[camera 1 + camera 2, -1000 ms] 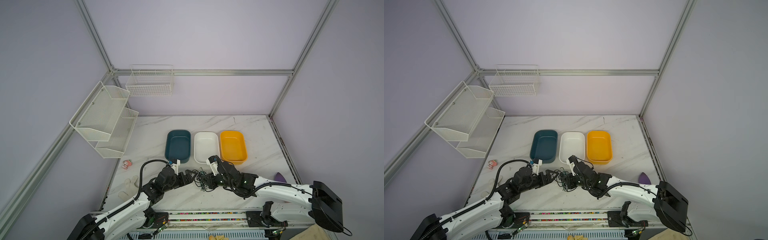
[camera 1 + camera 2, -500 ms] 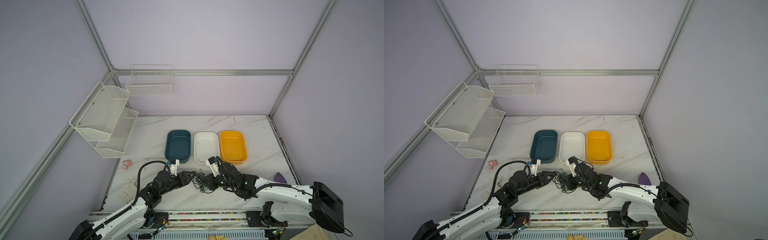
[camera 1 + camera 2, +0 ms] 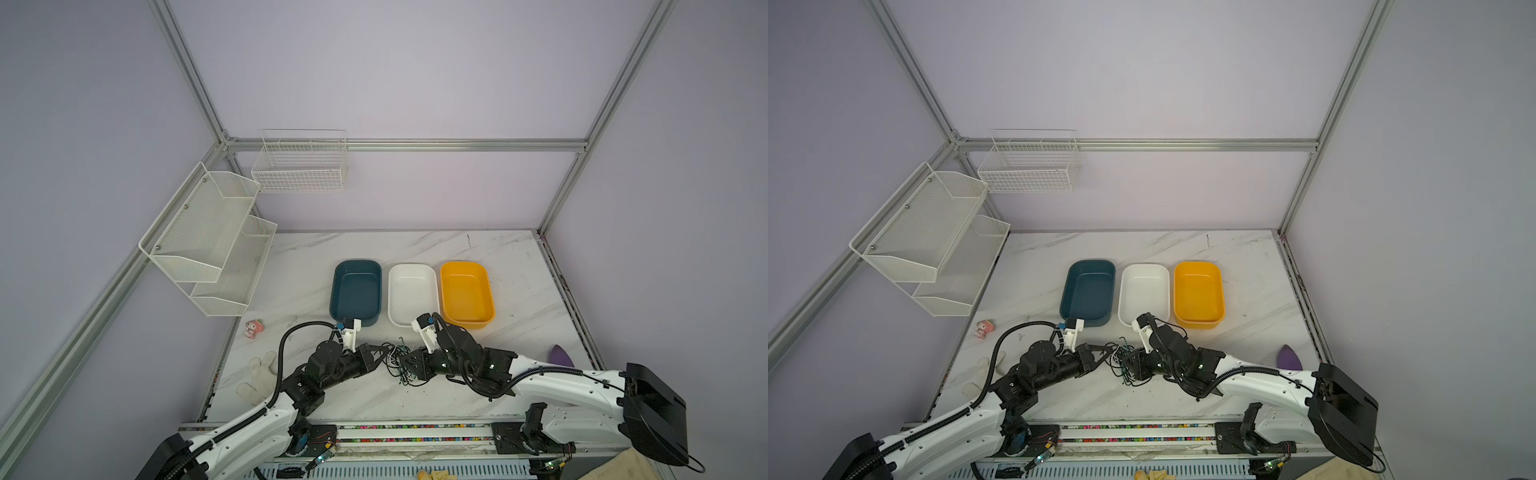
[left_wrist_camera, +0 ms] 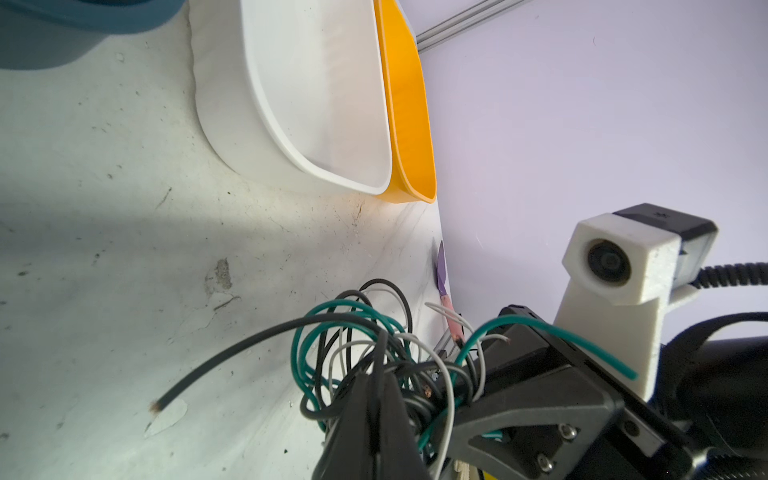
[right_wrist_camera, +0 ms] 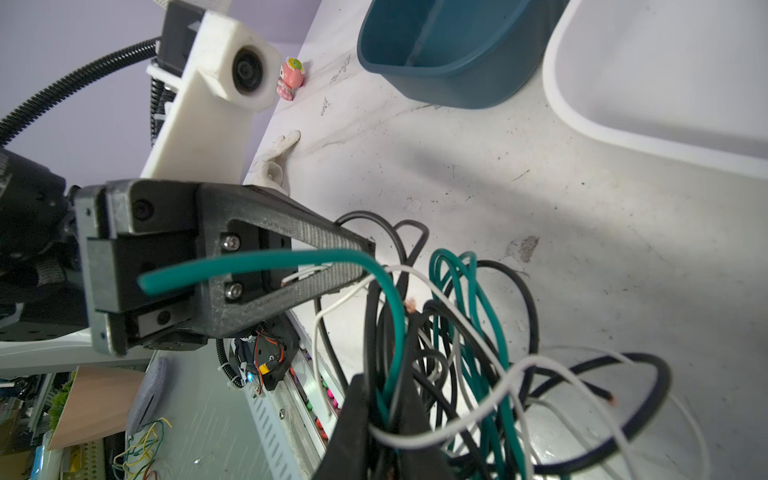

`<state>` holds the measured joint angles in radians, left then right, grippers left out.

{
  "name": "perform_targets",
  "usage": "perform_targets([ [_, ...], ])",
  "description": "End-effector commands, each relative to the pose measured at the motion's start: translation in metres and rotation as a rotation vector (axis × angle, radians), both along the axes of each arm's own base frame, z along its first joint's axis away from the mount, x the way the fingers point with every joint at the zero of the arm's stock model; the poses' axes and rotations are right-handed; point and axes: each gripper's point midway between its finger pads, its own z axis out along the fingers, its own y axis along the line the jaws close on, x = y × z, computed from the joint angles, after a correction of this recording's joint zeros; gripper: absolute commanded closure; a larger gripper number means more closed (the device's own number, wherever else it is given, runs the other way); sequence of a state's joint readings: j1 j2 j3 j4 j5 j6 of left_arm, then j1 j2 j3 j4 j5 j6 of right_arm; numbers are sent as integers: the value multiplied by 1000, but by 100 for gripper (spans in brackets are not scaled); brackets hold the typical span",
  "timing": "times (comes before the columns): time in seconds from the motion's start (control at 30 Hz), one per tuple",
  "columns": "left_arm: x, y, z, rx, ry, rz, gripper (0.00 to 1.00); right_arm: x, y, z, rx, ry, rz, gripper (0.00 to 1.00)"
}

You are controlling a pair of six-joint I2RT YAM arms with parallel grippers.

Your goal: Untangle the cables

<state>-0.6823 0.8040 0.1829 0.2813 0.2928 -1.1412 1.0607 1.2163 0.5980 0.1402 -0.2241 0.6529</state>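
Cables (image 3: 398, 368) — black, white and dark green — bunch in one knot at the marble table's (image 3: 415, 249) front, near the white tray (image 3: 413, 291). The left gripper (image 4: 377, 376) is pinched on a black strand; the right gripper (image 5: 384, 395) clamps green and black strands.

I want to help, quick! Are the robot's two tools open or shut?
Left tool: shut on the cables.
Right tool: shut on the cables.

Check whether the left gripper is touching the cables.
Touching. The left wrist view shows the left gripper with its fingers shut on a black strand of the cables, which runs straight in between them.
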Motion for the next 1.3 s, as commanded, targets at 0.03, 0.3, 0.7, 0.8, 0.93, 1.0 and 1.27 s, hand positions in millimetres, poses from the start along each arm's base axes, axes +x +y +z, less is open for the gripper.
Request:
perform_targets([
  [0.03,-1,1,-8,4,0,3,100,7,-4,-6,-6,4,-64,94],
  [0.3,9,-13,7,4,0,-30,100,16,-12,-21,-47,11,-109,79],
  [0.7,15,-29,22,-11,9,-62,100,26,-28,-19,-40,5,-151,63],
  [0.8,15,-34,32,-26,-1,-79,100,28,-32,-19,-62,-7,-162,64],
  [0.93,15,-38,46,-29,-16,-94,100,33,-37,-20,-74,-7,-181,64],
  [1.0,15,-39,50,-16,-23,-104,100,36,-41,-21,-81,-6,-196,64],
  [1.27,9,-37,52,31,-20,-122,100,42,-48,-22,-84,-10,-208,54],
])
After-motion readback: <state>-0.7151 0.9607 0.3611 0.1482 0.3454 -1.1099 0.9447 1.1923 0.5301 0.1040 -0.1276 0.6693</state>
